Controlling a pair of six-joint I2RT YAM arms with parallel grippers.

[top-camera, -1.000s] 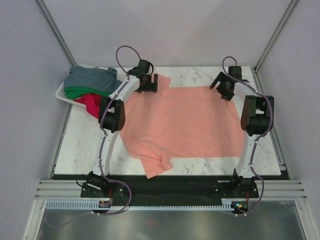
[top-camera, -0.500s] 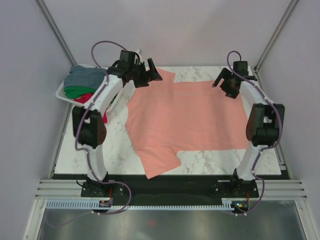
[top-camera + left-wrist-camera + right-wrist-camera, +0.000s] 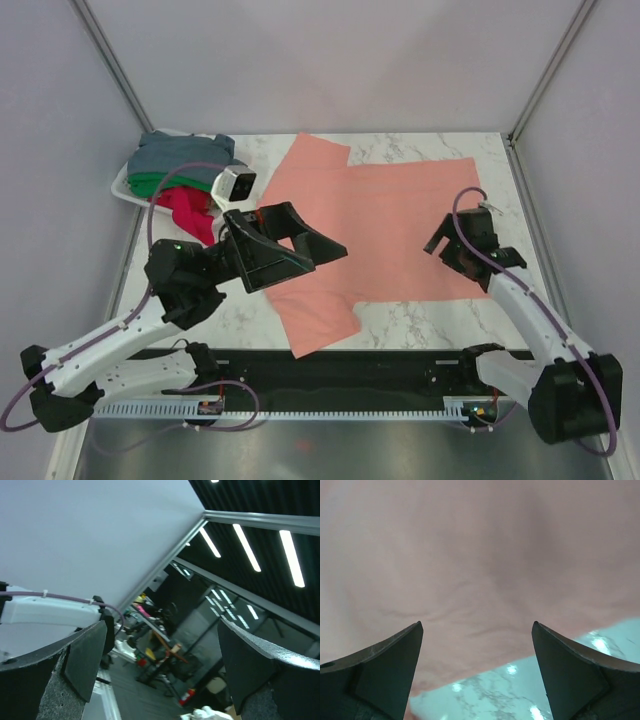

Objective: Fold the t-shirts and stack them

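At the far left, a grey-blue shirt (image 3: 175, 152), a green shirt (image 3: 150, 183) and a red shirt (image 3: 185, 210) were seen heaped in a white basket (image 3: 120, 185). The left arm (image 3: 110, 345) was raised high from the near left corner, its wrist tipped upward off the bench (image 3: 420, 320). The left fingers (image 3: 85, 660) were spread wide and nothing was held between them. The salmon-pink shirt (image 3: 390, 230) was laid flat across the middle of the bench. The right arm (image 3: 535, 320) was bent low on the right, with the right fingers (image 3: 385, 665) spread wide, pointed down over the near right edge of that shirt, and nothing was gripped.
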